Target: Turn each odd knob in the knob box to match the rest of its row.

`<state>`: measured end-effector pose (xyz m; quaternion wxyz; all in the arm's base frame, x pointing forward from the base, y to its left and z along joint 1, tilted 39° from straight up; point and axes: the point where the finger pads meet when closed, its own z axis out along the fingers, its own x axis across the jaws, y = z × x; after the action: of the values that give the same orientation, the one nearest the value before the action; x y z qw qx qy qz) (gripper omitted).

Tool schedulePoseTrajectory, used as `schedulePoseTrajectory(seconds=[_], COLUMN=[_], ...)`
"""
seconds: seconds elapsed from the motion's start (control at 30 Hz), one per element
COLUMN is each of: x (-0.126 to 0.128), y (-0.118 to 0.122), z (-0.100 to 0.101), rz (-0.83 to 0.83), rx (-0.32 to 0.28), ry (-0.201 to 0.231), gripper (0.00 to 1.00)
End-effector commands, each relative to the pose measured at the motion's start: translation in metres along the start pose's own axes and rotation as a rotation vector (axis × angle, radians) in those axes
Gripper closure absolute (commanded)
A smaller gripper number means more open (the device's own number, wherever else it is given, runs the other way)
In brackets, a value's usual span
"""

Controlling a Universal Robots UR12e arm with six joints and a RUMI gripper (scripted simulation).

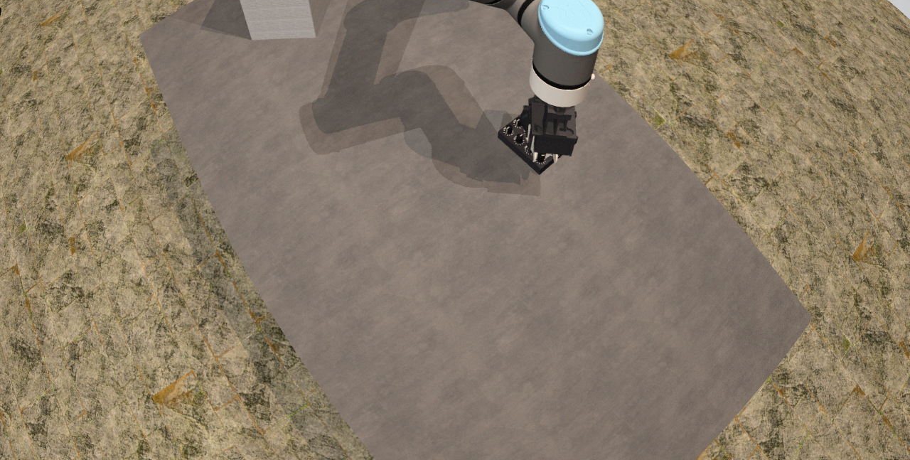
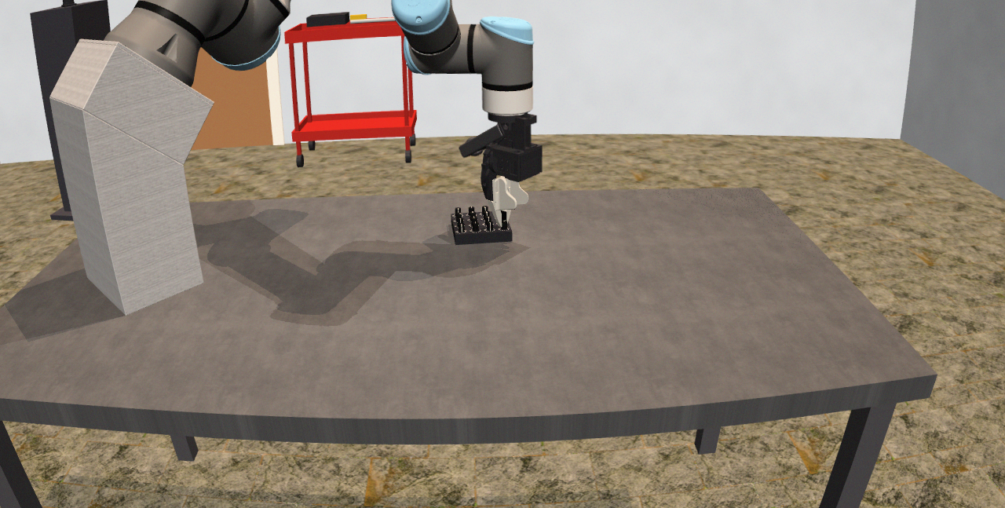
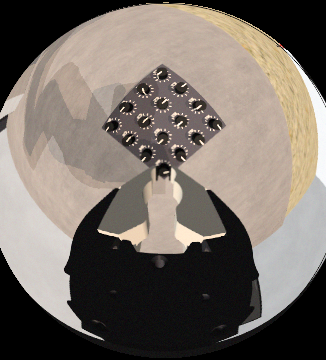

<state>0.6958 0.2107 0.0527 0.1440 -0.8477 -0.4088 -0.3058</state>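
Gripper [image 3: 162, 172] clamps a corner knob [image 3: 163, 170] of knob box [image 3: 133, 122].

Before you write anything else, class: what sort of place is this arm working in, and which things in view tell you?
Probably a robotics lab or workshop room. An industrial arm on a grey pedestal works at a knob box on a plain table, with a red cart by bare walls.
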Motion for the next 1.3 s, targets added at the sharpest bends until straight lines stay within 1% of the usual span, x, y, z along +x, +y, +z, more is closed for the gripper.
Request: schedulePoseTrajectory(seconds=[0.0, 0.53, 0.57, 1.27], x=[-0.0010, -0.0010, -0.0010, -0.0010], y=[0.0013, 0.0013, 0.0013, 0.0012], z=[-0.0003, -0.0003, -0.0003, -0.0003], rz=[0.015, 0.016, 0.016, 0.016], rx=[-0.003, -0.003, -0.003, -0.002], ry=[0.000, 0.000, 0.000, 0.000], gripper=[0.96, 0.96, 0.89, 0.89])
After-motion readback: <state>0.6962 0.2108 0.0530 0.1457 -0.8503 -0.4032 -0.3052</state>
